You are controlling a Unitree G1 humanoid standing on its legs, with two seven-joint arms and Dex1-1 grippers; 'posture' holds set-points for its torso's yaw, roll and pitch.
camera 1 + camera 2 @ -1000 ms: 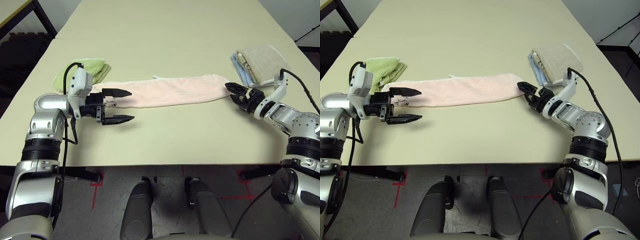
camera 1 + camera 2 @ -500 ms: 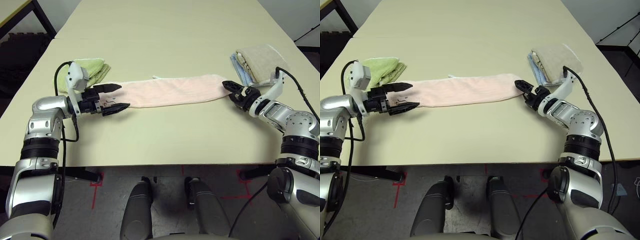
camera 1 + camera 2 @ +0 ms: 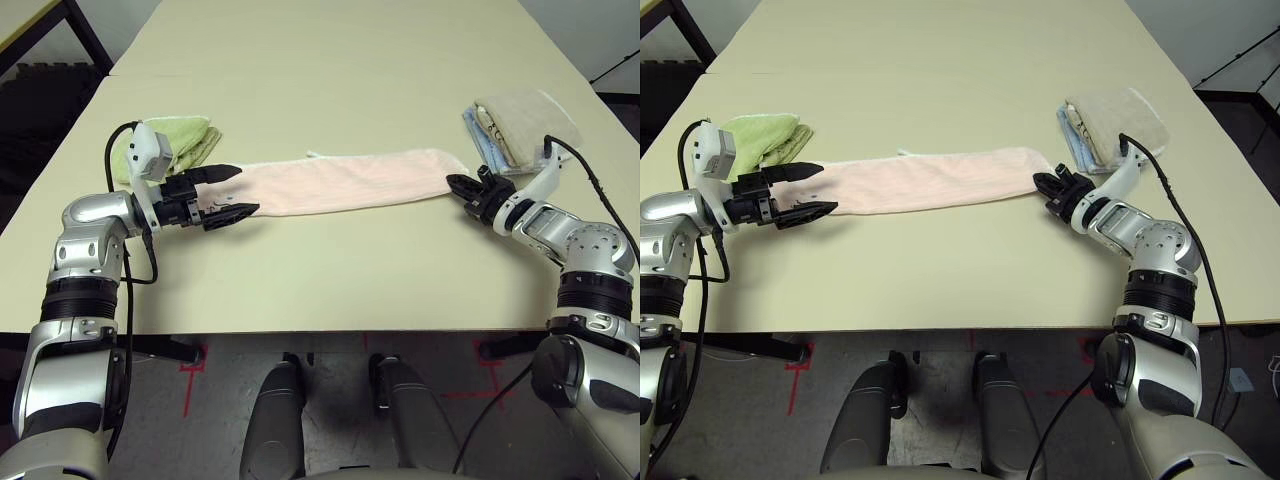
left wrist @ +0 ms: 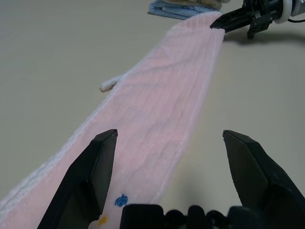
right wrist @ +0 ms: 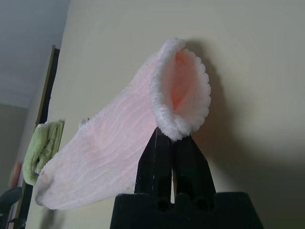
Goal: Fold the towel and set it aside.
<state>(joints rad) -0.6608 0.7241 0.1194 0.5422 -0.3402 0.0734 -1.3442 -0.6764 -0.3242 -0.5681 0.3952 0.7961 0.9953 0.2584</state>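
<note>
towel (image 3: 345,182) mid table (image 3: 330,70), betw L tool (image 3: 228,190), R tool (image 3: 458,186)

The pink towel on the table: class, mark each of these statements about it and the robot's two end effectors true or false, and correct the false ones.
1. The pink towel lies as a long folded strip across the table. True.
2. The right end effector is open, well clear of the towel. False: it is shut on the towel's end.
3. The left end effector is open at the towel's other end. True.
4. A green towel lies on top of the pink one. False: it lies beside it, behind the left end effector.
5. The beige and blue towels lie near the right end effector. True.
</note>
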